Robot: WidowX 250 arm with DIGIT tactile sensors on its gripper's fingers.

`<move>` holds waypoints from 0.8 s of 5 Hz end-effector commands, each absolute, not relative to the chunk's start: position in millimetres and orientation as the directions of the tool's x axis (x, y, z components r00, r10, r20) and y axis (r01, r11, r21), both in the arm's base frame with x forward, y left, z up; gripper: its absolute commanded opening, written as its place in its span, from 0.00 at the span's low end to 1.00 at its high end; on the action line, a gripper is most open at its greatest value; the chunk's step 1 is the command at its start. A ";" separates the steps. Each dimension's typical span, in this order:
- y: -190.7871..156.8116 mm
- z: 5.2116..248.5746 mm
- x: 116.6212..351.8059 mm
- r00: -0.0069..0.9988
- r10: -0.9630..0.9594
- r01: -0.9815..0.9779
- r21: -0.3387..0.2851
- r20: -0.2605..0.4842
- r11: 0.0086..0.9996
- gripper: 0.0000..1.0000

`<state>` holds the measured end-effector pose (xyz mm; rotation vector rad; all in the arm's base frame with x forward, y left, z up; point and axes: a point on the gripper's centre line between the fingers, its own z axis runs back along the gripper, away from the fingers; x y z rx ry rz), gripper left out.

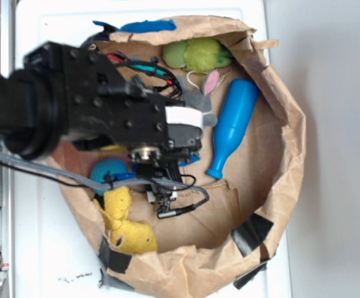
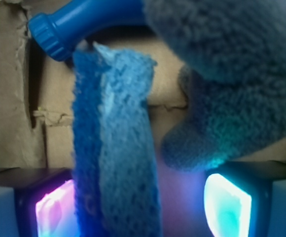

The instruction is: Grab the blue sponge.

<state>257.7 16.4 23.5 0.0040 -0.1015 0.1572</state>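
Note:
The blue sponge [image 2: 116, 148] stands on its edge between my fingers in the wrist view, its darker blue side resting against the left pad [image 2: 54, 212]. A gap remains between it and the right pad [image 2: 227, 207]. My gripper [image 2: 140, 210] is open around the sponge. In the exterior view the gripper [image 1: 167, 180] points down into the brown paper bag, and the arm hides almost all of the sponge.
A glossy blue bottle [image 1: 233, 127] lies just right of the gripper, its cap [image 2: 49, 34] by the sponge's far end. A grey plush toy [image 2: 232, 84] crowds the right finger. A teal ball [image 1: 108, 169], yellow cloth [image 1: 127, 223], green plush [image 1: 198, 54] and crumpled bag wall [image 1: 292, 143] surround them.

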 end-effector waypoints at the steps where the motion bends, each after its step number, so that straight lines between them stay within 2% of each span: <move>1: 12.0 29.1 267.6 0.981 0.166 -0.165 -0.020 0.105 0.986 0.00; 2: 13.2 37.7 270.3 0.985 0.142 -0.141 -0.025 0.095 0.990 0.00; 3: 16.3 61.5 268.1 0.994 0.074 -0.071 -0.035 0.085 0.997 0.00; 4: 21.6 108.7 260.2 0.995 -0.021 0.025 -0.037 0.094 0.999 0.00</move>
